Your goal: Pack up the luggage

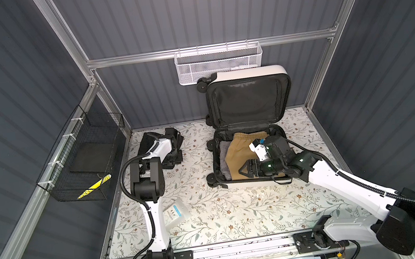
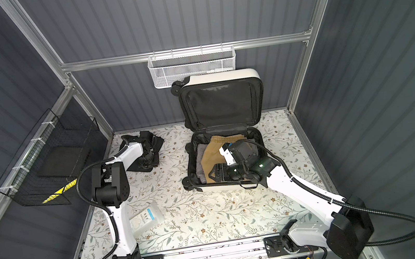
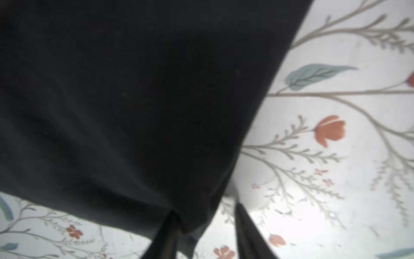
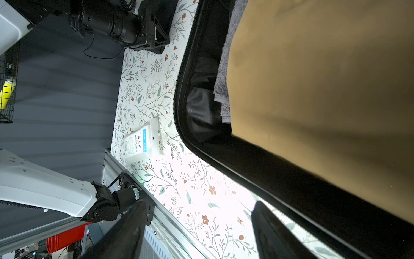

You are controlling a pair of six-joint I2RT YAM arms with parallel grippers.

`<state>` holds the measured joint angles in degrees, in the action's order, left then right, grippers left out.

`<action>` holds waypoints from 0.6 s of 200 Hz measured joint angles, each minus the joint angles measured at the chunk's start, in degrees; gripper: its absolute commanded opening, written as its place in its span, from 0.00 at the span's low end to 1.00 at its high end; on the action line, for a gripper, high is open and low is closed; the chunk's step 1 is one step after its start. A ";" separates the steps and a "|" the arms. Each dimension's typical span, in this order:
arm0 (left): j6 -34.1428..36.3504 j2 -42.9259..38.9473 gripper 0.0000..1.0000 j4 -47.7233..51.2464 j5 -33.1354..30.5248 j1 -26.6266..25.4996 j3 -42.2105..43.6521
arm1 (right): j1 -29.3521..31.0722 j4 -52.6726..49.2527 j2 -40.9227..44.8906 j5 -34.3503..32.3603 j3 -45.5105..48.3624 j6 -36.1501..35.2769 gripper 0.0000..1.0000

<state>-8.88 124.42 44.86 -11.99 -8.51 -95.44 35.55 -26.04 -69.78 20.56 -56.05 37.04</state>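
The luggage (image 1: 248, 72) (image 2: 217, 76) lies open at the back right, white shell, black-lined lid upright. A tan garment (image 1: 237, 149) (image 4: 313, 78) and a grey towel (image 1: 222, 160) (image 4: 225, 74) lie in its lower half. My right gripper (image 1: 242, 171) (image 2: 211, 174) (image 4: 198, 206) hovers over the near rim (image 4: 246, 161), open and empty. My left gripper (image 3: 206, 210) is down on a folded black cloth (image 1: 146, 142) (image 2: 157, 142) (image 3: 134, 101) at the back left. Its fingers (image 3: 248, 233) stand apart around the cloth's corner, one partly under it.
A white flat packet (image 1: 175, 214) (image 4: 143, 140) lies on the floral table (image 1: 238, 207) beside the left arm. A white mesh basket (image 1: 219, 63) hangs on the back wall. A black wire basket (image 1: 82, 157) on the left wall holds a yellow item (image 1: 94, 188).
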 measured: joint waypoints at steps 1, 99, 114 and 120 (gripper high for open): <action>0.15 -0.07 0.23 -0.11 0.02 0.00 0.13 | 0.00 0.00 0.00 0.00 0.00 0.00 0.76; -5.29 -15.54 0.00 -6.36 10.38 -0.90 22.38 | 0.00 0.13 0.66 0.11 0.00 0.04 0.76; -8.59 -18.86 0.00 -7.85 12.15 -3.39 26.82 | 0.02 0.74 0.31 0.37 0.00 0.07 0.76; -10.21 -20.20 0.00 -8.48 12.83 -4.92 28.52 | 0.00 0.96 0.04 0.52 0.00 0.07 0.76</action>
<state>-19.09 104.22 36.38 0.84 -13.43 -66.92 35.55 -25.08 -69.73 21.08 -56.05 37.10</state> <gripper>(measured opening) 0.048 0.757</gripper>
